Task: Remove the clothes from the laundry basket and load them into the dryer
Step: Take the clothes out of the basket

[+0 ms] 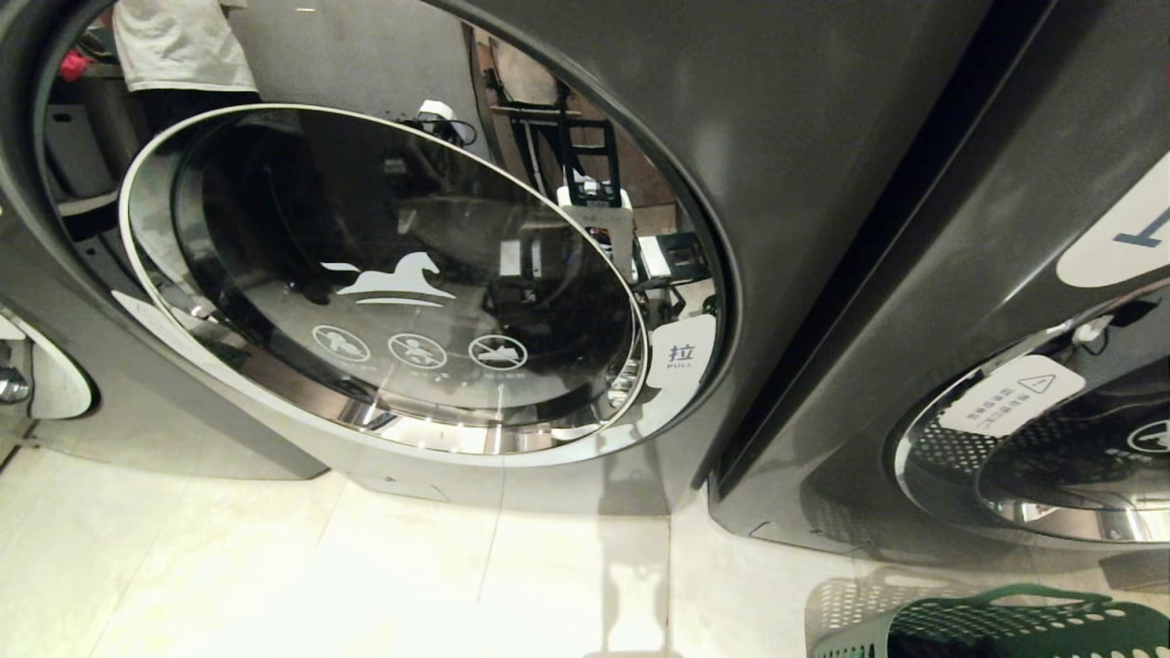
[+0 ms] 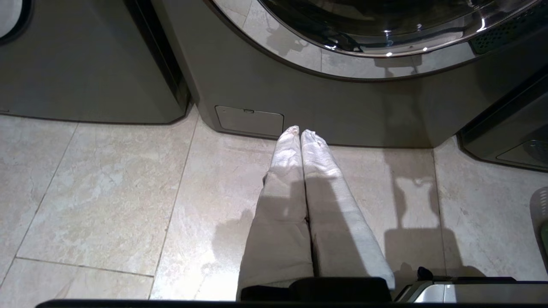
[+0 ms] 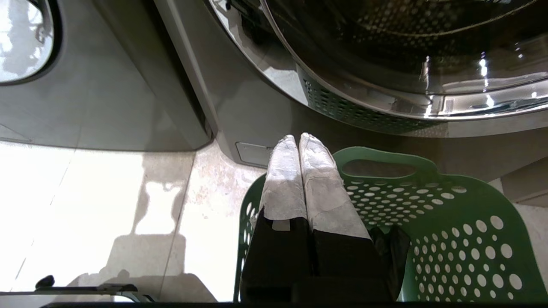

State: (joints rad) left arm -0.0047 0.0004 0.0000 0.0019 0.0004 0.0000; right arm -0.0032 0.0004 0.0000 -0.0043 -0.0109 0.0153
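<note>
The dark green laundry basket [image 1: 996, 621] with round holes stands on the floor at the lower right, before the right-hand machine. In the right wrist view the basket [image 3: 449, 214] lies under my right gripper [image 3: 298, 137], which hangs shut and empty over its rim, the white-wrapped fingertips pressed together. Black clothes [image 3: 396, 248] show inside the basket beside the gripper. My left gripper [image 2: 300, 132] is also shut and empty, low over the pale floor tiles in front of a machine's base. Neither arm shows in the head view. The dryer is out of view.
A round glass door with a white horse logo [image 1: 393, 283] fills the head view, a person reflected in the gloss panel around it. A second grey machine [image 1: 1051, 439] stands to the right. A small service flap [image 2: 249, 121] sits in the machine base. Tiled floor [image 1: 274, 567] lies in front.
</note>
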